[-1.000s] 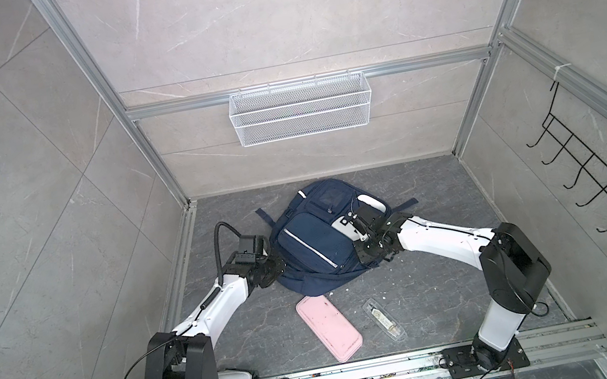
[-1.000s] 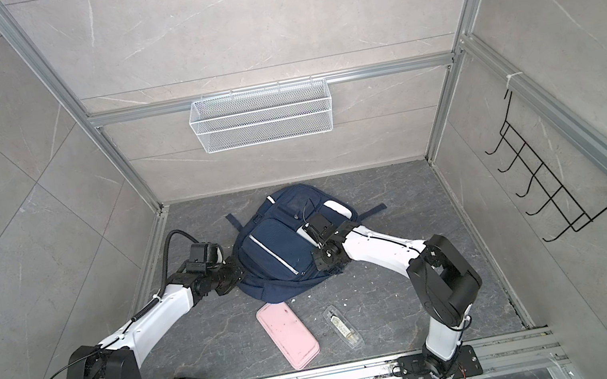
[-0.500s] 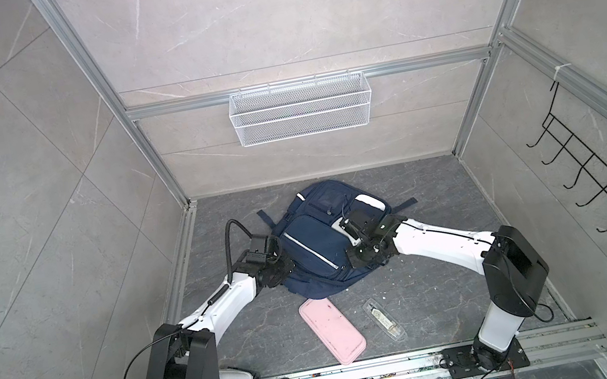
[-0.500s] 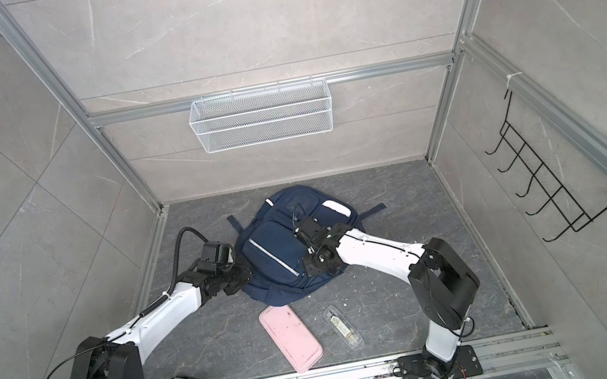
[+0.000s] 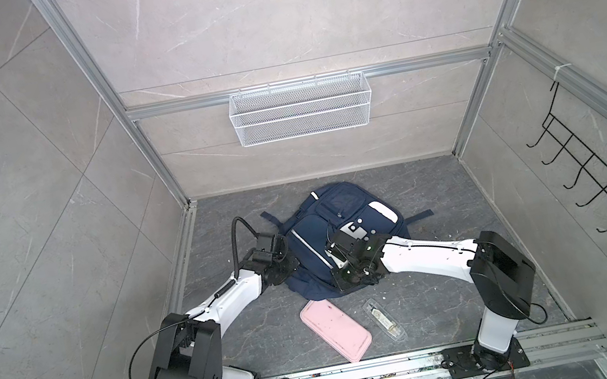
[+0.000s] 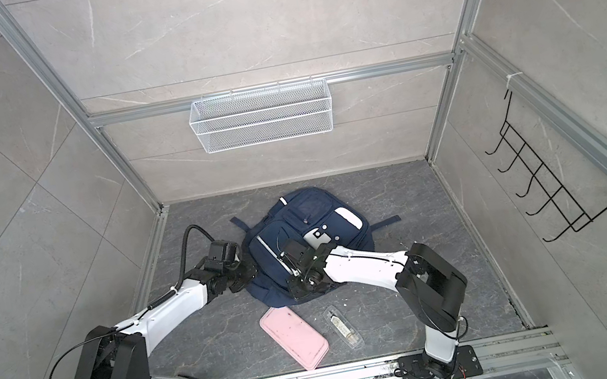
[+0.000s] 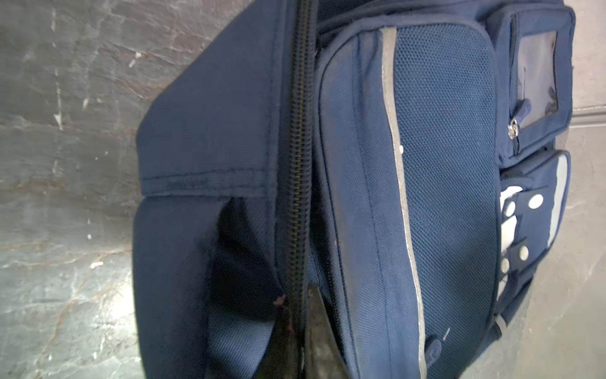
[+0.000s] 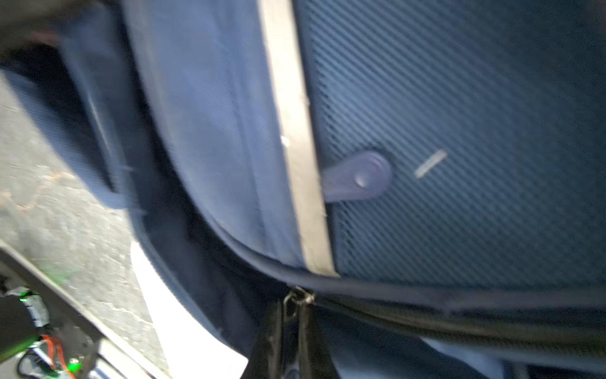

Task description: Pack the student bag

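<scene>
Left gripper (image 7: pixel 295 311), right gripper (image 8: pixel 292 311) tight on student bag (image 5: pixel 341 209) zipper edge (image 7: pixel 297 157); open floor (image 5: pixel 436 184) behind

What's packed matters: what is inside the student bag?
Nothing inside the student bag shows: navy fabric and the zip cover it. A pink case and clear packet lie outside.

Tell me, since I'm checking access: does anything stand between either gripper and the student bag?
Nothing visible does. The left gripper is shut on the zipper edge of the student bag, the right gripper on a zipper pull. The pink case and clear packet lie on the floor nearby, away from both.
</scene>
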